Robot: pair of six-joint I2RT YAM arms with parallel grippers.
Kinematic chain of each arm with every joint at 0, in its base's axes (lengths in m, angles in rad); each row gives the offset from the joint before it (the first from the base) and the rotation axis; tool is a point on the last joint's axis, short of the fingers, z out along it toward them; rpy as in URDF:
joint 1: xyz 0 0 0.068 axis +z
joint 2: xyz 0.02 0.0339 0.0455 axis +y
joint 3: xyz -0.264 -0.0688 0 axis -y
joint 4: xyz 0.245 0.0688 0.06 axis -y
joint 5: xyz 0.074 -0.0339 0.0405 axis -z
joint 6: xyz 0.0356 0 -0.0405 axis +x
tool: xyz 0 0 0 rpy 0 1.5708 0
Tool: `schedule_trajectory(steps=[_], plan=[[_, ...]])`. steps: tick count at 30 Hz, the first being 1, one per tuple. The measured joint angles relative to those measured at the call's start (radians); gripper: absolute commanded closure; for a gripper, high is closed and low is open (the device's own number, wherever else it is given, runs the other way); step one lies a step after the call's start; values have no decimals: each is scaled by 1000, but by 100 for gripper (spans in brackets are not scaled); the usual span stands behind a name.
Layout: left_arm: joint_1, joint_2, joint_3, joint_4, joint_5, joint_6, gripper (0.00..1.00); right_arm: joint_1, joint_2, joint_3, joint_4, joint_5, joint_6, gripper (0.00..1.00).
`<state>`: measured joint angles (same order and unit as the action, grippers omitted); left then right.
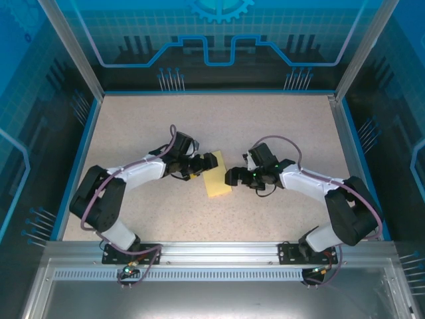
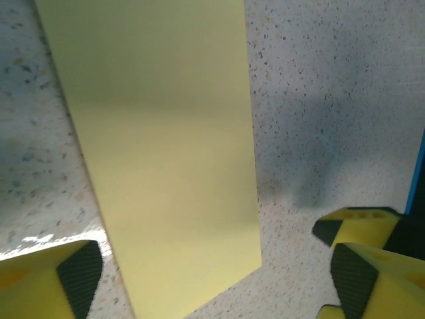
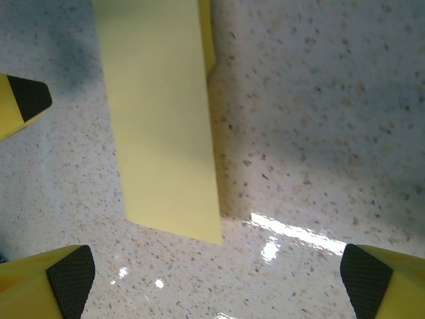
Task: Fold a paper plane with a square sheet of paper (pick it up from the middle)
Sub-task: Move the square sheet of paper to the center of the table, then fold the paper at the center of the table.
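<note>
Left tool (image 1: 209, 161) and right tool (image 1: 231, 177), both open and empty, flank the paper (image 1: 216, 178) in the middle of the worktop (image 1: 279, 119).
From above, the paper lies flat as a pale-yellow rectangle, with the left tool over its far-left edge and the right tool just beside its right edge. Left wrist: the paper (image 2: 166, 153) lies flat, its near end reaching between the wide-spread fingers (image 2: 73, 272). Right wrist: the paper (image 3: 159, 113) lies ahead of the spread fingers (image 3: 66, 279), a second layer showing along its top right edge.

speckled beige table (image 1: 265, 126), blue rim (image 1: 216, 93). blue circuit-print wall panels (image 1: 133, 33), aluminium corner posts (image 1: 70, 46), slotted rail (image 1: 219, 272) near edge. glare on table.
</note>
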<state>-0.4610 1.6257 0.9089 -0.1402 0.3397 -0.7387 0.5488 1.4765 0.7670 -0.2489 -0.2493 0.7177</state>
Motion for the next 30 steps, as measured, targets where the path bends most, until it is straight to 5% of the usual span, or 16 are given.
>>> schedule_trajectory(steps=[8, 30], plan=[[1, 80, 20, 67, 63, -31, 25, 0, 26, -34, 100, -63, 76, 23], [1, 145, 42, 85, 69, -46, 26, 19, 144, -48, 222, -146, 174, 51]])
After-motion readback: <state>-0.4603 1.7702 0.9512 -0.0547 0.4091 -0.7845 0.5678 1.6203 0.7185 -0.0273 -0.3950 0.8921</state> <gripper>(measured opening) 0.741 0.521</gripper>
